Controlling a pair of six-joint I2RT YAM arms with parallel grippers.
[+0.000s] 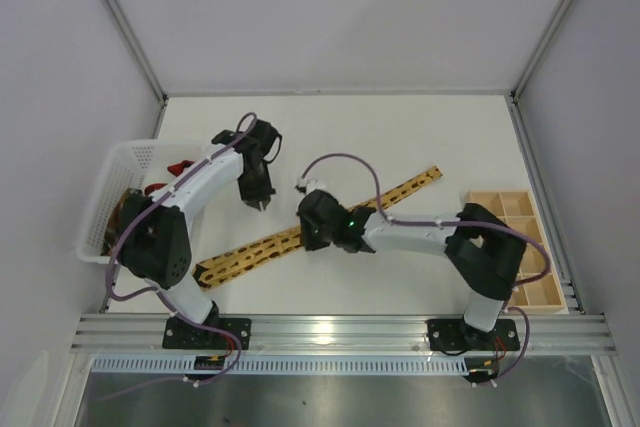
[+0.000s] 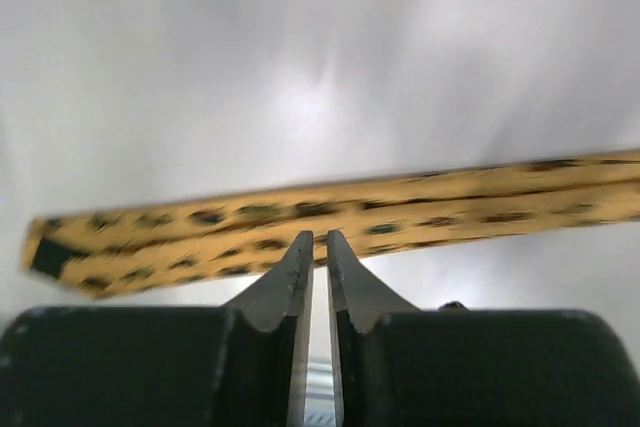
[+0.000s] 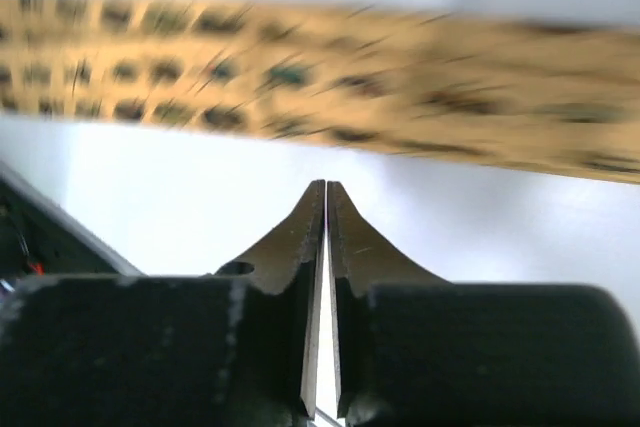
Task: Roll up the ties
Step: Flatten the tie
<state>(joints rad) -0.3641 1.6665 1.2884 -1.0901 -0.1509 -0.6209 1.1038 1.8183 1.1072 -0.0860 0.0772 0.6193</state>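
Yellow tie (image 1: 245,255) lies flat and unrolled, diagonal across the table (image 1: 400,127). I read the left fingers (image 2: 290,282) as nearly closed: hairline gap, nothing held, hanging near the tie's left half. Right fingers (image 3: 300,237) are pressed tip to tip, empty, beside the tie's middle. 2 more, a red tie (image 1: 180,167) and a dark tie (image 1: 128,209), sit in the basket (image 1: 120,157) beyond the yellow tie's left end.

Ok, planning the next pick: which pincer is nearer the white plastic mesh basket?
Left. The left pincer hangs right of the basket; the right pincer is farther right, by the yellow-gold patterned fabric tie.
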